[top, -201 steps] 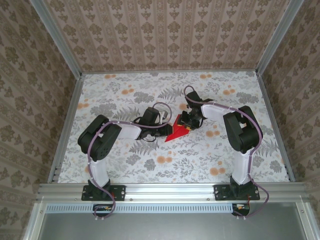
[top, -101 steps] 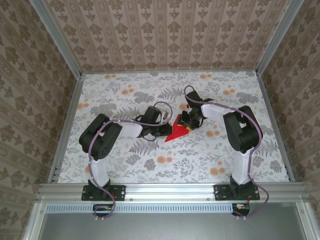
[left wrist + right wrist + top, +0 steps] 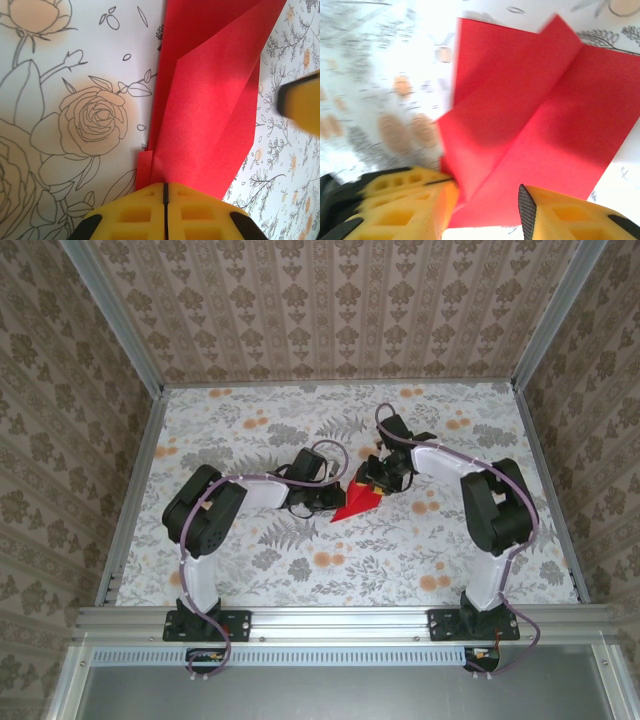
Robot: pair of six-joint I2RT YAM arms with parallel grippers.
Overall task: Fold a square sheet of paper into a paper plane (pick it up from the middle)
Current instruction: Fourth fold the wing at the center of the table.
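Observation:
The square sheet of paper (image 3: 355, 504) is bright red and folded into a creased, pointed shape lying on the floral table near its middle. My left gripper (image 3: 333, 498) comes in from the left, and its yellow jaws (image 3: 165, 189) are shut on the paper's (image 3: 210, 100) near edge. My right gripper (image 3: 374, 480) hovers over the paper's far end. In the right wrist view it (image 3: 487, 205) stands open, with the folded red layers (image 3: 530, 115) lying under the gap between its fingers. One yellow right fingertip (image 3: 301, 101) shows beside the paper in the left wrist view.
The table (image 3: 250, 550) has a floral-patterned cloth and is fenced by patterned walls and aluminium rails (image 3: 340, 618). Both arm bases stand at the near edge. Open tabletop lies all round the paper.
My left gripper has stayed at the paper and closed tighter on its edge. The right arm's elbow has swung outward to the right, its gripper staying over the paper.

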